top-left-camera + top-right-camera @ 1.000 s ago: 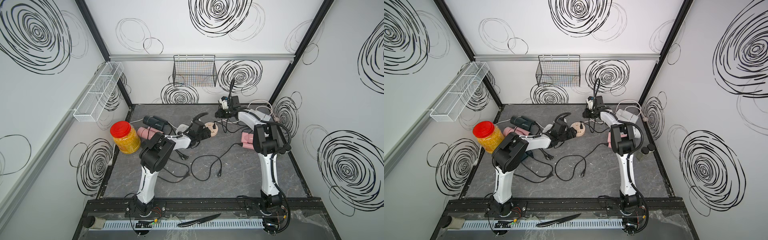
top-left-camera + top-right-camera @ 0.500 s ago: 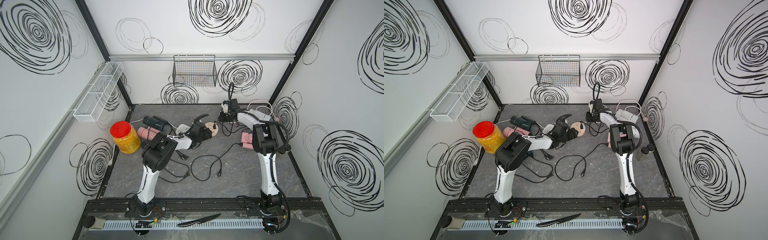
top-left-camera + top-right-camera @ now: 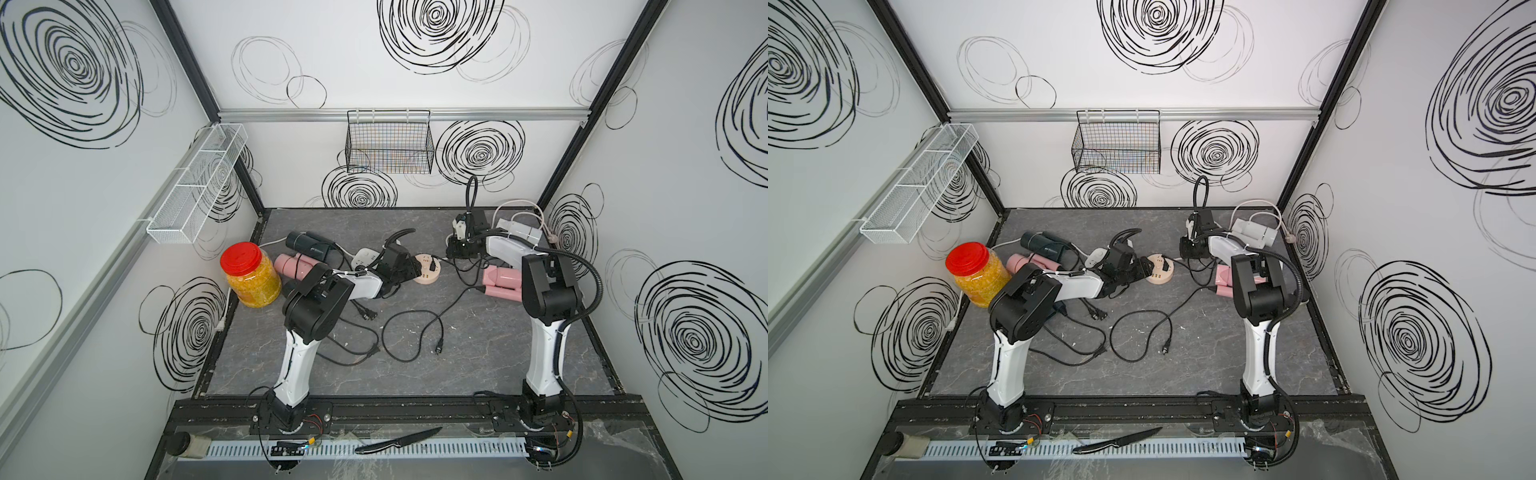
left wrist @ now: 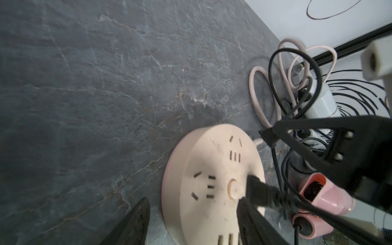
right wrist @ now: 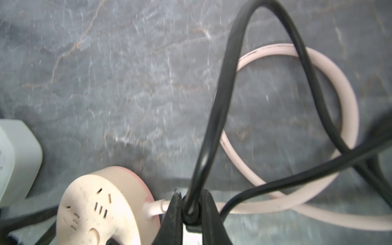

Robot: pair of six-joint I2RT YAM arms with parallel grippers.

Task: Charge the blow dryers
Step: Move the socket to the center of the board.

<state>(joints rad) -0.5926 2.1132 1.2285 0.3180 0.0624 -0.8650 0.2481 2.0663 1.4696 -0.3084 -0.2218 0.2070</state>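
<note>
Your right tool [image 5: 191,209] is pinched tight on a black cord [image 5: 222,101] at two o'clock from the round socket hub [image 3: 424,270], and your left tool [image 4: 193,200] stands spread over that hub's rim. Farther out on the bench [image 3: 478,365], one pink dryer [image 3: 500,282] lies at the hub's three o'clock, a white dryer [image 3: 521,230] at two, and a dark dryer [image 3: 309,246] and a second pink dryer [image 3: 291,266] around nine.
</note>
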